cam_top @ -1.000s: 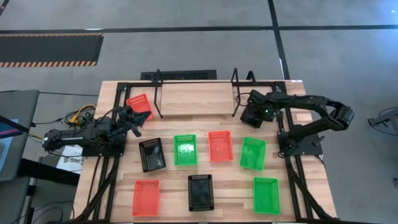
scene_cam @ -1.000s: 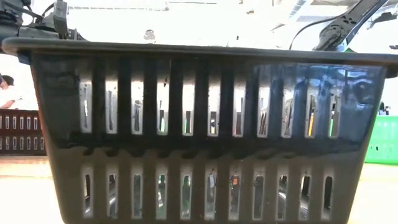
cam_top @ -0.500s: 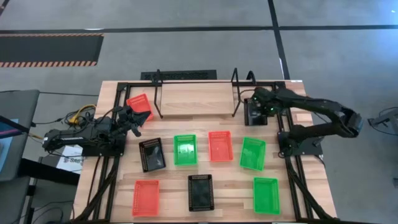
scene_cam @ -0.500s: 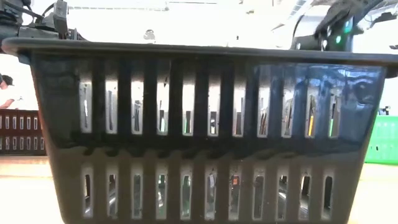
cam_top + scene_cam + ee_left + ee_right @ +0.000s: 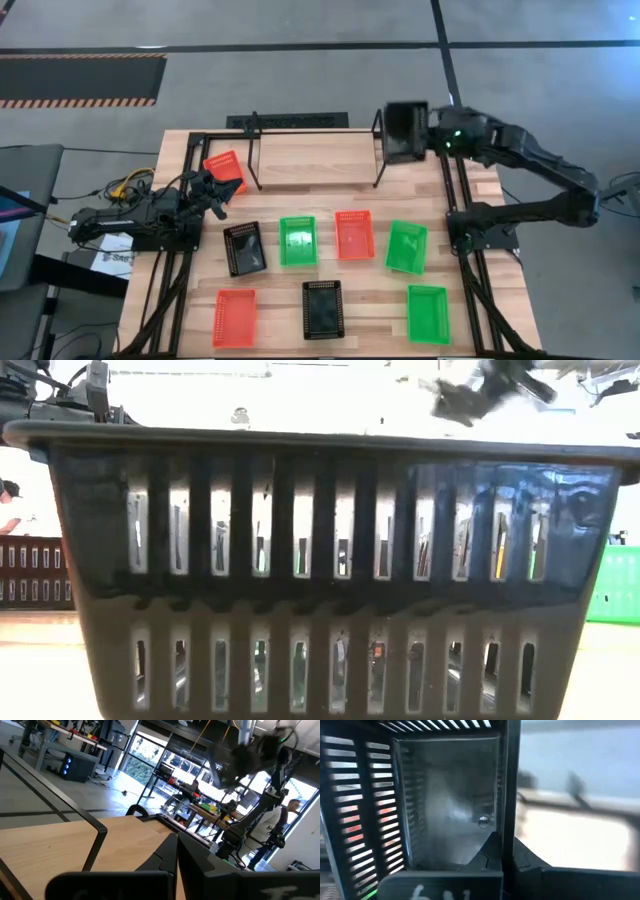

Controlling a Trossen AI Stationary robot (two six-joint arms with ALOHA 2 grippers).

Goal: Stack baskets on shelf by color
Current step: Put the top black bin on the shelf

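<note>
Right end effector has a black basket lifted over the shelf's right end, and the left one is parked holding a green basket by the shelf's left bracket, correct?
Not quite. In the high view the basket at the left end effector is red, not green. It lies on the table, not held; the right end effector has the black basket up at the right end of the shelf.

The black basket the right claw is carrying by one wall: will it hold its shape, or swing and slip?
The black basket probably stays rigid: in the right wrist view its slatted walls look straight under the right claw. It is likely light, being mostly open slots. Gripped at one wall only, it may tilt or pivot.
</note>
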